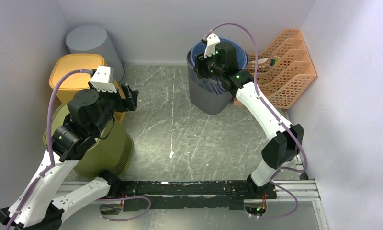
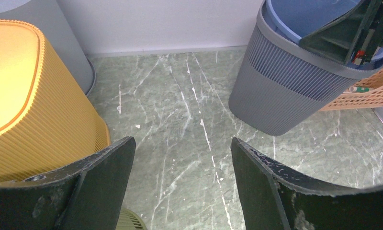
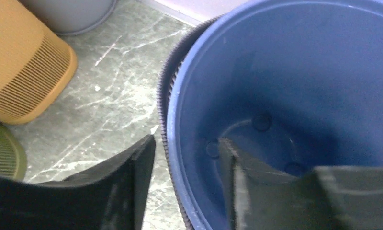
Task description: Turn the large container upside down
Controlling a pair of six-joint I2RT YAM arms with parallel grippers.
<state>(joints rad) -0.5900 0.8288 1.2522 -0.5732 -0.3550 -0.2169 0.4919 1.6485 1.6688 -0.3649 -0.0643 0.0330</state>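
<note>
Right wrist view showed the right gripper (image 3: 185,142) open, fingers straddling the rim of the grey bin (image 3: 285,86), which stood upright just beside the orange rack (image 1: 290,72). The left gripper (image 2: 182,143) hung open, well apart from the rack.

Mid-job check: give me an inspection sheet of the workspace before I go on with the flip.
Surface: green marbled table, white scuffs.
Job's things: large grey bin, blue inside, mouth up, back right.
Clutter: orange bin, grey cylinder, olive bin at left; orange file rack beside the large bin.
Grippers: left gripper open, holding nothing; right gripper open, jaws straddling the bin's rim.
Cables: purple cable along each arm, no snag seen.
Surroundings: white walls on three sides.
</note>
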